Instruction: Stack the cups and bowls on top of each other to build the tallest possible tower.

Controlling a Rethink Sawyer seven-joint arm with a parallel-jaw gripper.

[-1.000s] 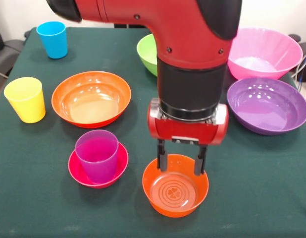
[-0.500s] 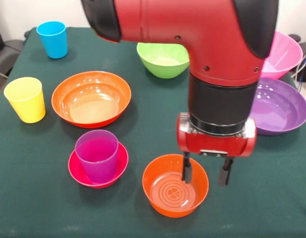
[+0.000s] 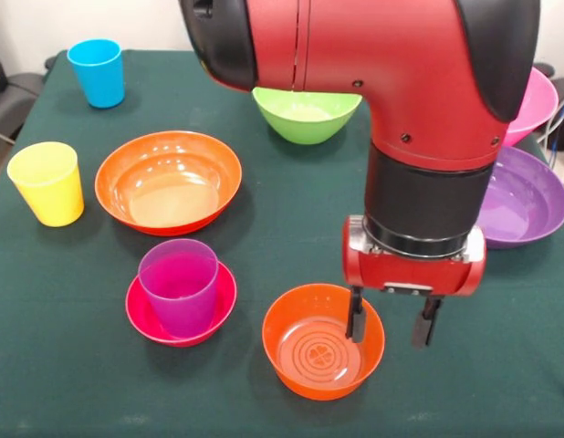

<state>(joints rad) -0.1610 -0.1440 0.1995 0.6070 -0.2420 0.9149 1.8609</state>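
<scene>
- Far up and to the left of the gripper, a glossy blue plastic tumbler [image 3: 96,71] stands upright and alone, unstacked.
- Lower down, well left of the gripper, a glossy yellow plastic tumbler [image 3: 47,182] also stands upright on the green cloth-covered table [image 3: 264,246].
- Between that and the gripper, up and left, a wide shallow orange plastic bowl [image 3: 168,181] sits mouth-up, a likely broad base for later.
- Left of the gripper, level with it, the tower so far: a translucent purple plastic tumbler [image 3: 179,285] standing inside a small red plastic bowl [image 3: 181,308], two pieces high.
- The red-and-black two-finger gripper [image 3: 391,327] hangs with its jaws parted around the right rim of a small round orange plastic bowl [image 3: 323,340]: one finger inside, one outside. I judge this is a setup for a rim pinch, not yet closed.
- Above the gripper, a lime green plastic bowl [image 3: 306,114] is partly hidden by the arm.
- To the upper right, a purple plastic bowl [image 3: 524,201] and a big pink plastic bowl [image 3: 534,100] sit close together, half covered.
- Count visible: three tumblers, six bowls.
</scene>
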